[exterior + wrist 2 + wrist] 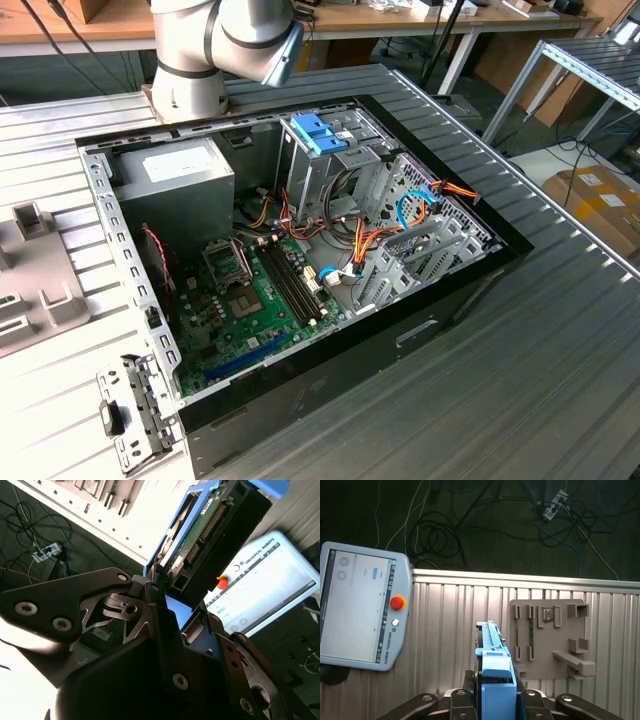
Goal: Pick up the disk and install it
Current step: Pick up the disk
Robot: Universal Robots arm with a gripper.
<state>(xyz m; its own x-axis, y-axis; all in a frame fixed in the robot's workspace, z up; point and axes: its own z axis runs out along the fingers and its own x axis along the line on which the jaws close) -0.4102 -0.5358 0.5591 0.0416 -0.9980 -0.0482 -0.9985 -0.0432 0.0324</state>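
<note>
Orange cables (372, 237) crowd drive cage (425, 245); space above motherboard (262, 300) open.

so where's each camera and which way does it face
exterior view: off the arm, looking down into the open computer case; arm behind it.
first wrist view: on the wrist, looking past hand and disk to table and pendant.
second wrist view: on the wrist, close on hand and disk.
both wrist views share the hand shut on the disk, plus the pendant.
</note>
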